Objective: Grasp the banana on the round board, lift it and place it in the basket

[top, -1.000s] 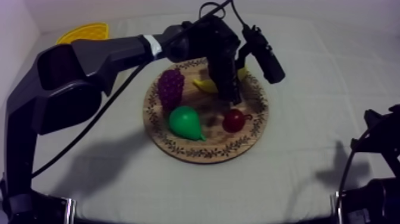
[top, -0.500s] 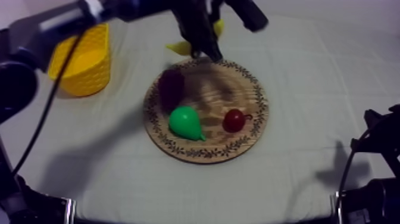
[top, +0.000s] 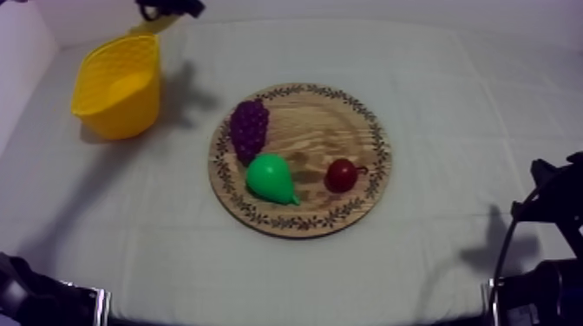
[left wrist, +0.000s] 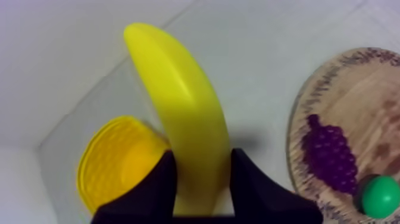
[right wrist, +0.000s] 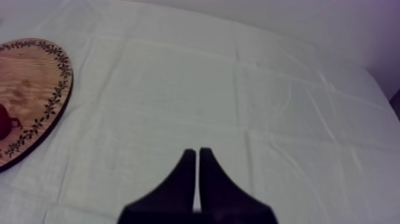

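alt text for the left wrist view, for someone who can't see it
The left pincer is shut on the banana, which sticks out from between its black fingers over the grey-white cloth. The yellow basket lies just behind the banana, and the wooden board with the grapes and the pear lies to one side.

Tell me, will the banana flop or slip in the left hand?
Likely stiff: the banana juts straight from the left hand without drooping. Possibly slippery: its skin looks smooth and glossy. Most of it overhangs the grip, so it might pivot.
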Controlling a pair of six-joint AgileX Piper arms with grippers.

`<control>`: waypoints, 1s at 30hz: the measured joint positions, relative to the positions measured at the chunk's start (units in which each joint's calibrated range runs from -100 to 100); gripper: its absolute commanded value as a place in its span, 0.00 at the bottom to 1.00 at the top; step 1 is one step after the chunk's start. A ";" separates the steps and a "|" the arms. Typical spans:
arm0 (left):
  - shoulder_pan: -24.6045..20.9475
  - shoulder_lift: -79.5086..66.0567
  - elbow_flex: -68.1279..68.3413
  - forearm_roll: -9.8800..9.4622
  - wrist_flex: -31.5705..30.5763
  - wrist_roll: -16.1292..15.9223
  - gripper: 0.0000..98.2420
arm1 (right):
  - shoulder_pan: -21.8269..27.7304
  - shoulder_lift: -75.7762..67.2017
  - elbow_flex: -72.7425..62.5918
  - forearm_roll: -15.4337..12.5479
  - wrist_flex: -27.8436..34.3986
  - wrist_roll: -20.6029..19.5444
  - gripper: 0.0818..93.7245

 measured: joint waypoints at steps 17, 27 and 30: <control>-11.18 0.64 18.60 0.11 -11.09 2.72 0.26 | 0.00 0.00 0.00 0.00 0.00 0.00 0.00; -12.98 4.92 19.67 0.61 -16.77 3.59 0.28 | 0.00 0.00 0.00 0.00 0.00 0.00 0.00; -13.55 6.56 18.74 0.87 -17.55 3.58 0.29 | 0.00 0.00 0.00 0.00 0.00 0.00 0.00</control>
